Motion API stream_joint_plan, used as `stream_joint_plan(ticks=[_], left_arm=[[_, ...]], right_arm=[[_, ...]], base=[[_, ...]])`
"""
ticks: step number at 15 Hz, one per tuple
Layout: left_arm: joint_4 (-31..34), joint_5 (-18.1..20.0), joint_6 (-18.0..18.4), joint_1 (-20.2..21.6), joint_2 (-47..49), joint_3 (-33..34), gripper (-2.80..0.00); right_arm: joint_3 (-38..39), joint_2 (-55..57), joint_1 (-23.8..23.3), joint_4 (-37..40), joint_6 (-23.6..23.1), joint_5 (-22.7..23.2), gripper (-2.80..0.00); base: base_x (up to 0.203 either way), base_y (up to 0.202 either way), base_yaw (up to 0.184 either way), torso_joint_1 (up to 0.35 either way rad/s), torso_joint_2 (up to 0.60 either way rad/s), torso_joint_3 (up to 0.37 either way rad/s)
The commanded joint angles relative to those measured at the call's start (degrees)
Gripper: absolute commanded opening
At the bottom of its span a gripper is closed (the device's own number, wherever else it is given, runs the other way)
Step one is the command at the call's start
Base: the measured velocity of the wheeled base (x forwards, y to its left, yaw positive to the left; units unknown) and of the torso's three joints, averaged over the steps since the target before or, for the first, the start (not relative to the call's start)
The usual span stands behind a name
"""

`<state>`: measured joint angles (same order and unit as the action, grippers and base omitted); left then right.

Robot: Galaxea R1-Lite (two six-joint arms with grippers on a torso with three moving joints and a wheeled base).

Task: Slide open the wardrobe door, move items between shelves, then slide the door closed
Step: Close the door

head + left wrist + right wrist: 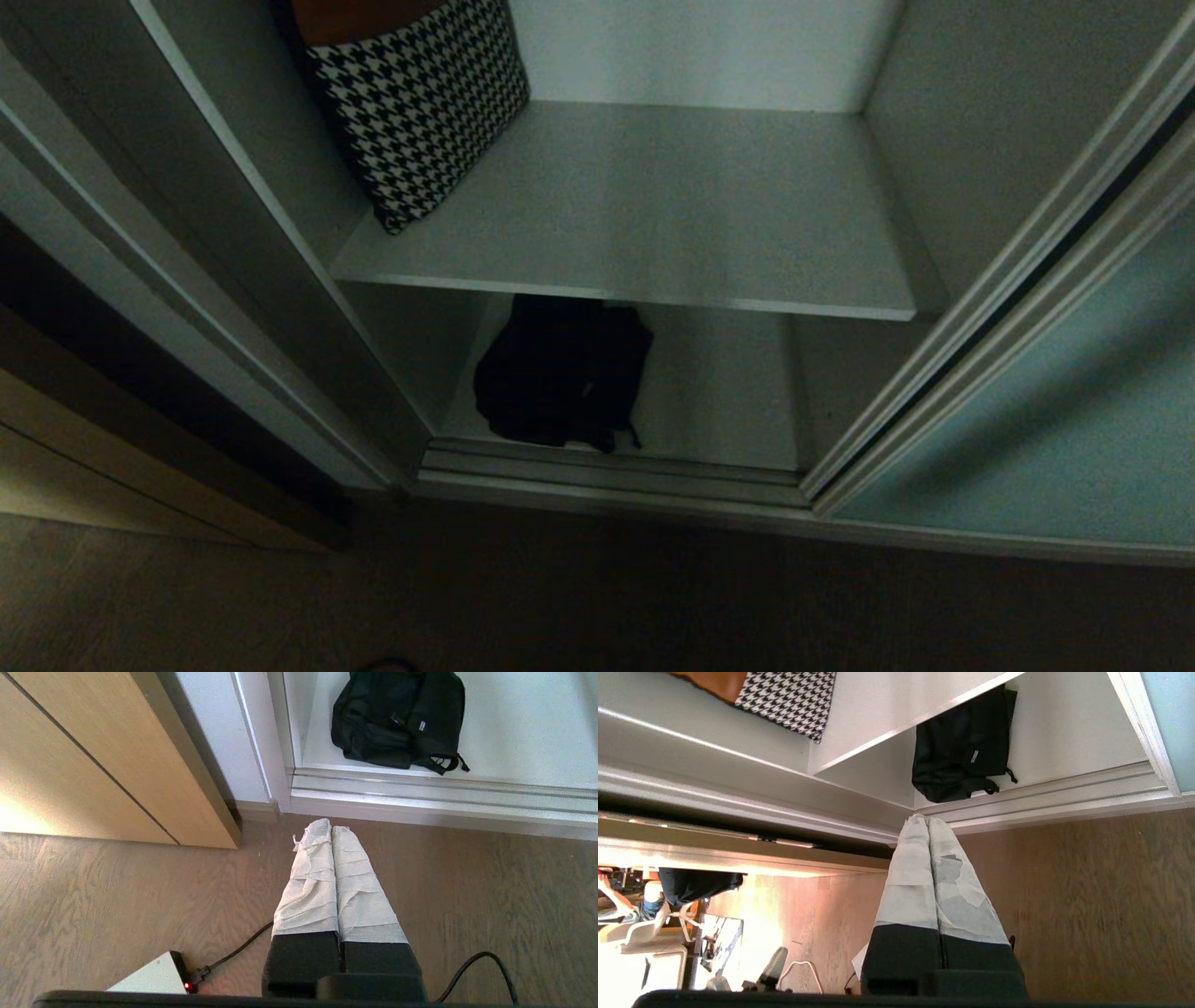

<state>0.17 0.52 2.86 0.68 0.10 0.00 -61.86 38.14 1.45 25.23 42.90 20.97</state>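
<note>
Head view shows neither arm; the wrist views do. The left gripper [332,833] hangs above the wooden floor [117,905] with its wrapped fingers pressed together and nothing between them. The right gripper [928,822] is also pressed together and empty, pointing toward the bottom track of the wardrobe.

Beyond the track [607,471], the black bag [563,373] lies on the lowest shelf [719,392], near its front left corner. Above it the upper shelf [653,215] carries only a houndstooth cushion [420,103] at its left edge. The sliding wardrobe door [1046,411] stands pushed to the right — so the opening looks done. Moving the bag and closing the door are left, I judge.
</note>
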Motion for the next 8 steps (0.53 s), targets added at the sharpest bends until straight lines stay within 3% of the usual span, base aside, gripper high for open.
stream_joint_plan(ticks=[1, 4, 8], left_arm=[[0.0, 0.0, 0.0, 0.0, 0.1, 0.0, -2.80], [0.0, 0.0, 0.0, 0.0, 0.1, 0.0, -2.80], [0.0, 0.0, 0.0, 0.1, 0.1, 0.0, -2.80]], right_arm=[[0.0, 3.8, 0.0, -1.2, 0.2, 0.1, -2.80], [-0.6, 7.4, -0.2, -8.9, 0.3, -0.1, -2.80], [-1.2, 7.3, -0.5, -10.7, -0.9, -0.4, -2.80]], base=[[0.000, 0.000, 0.000, 0.000, 0.00, 0.000], [0.000, 0.000, 0.000, 0.000, 0.00, 0.000], [0.000, 0.000, 0.000, 0.000, 0.00, 0.000]])
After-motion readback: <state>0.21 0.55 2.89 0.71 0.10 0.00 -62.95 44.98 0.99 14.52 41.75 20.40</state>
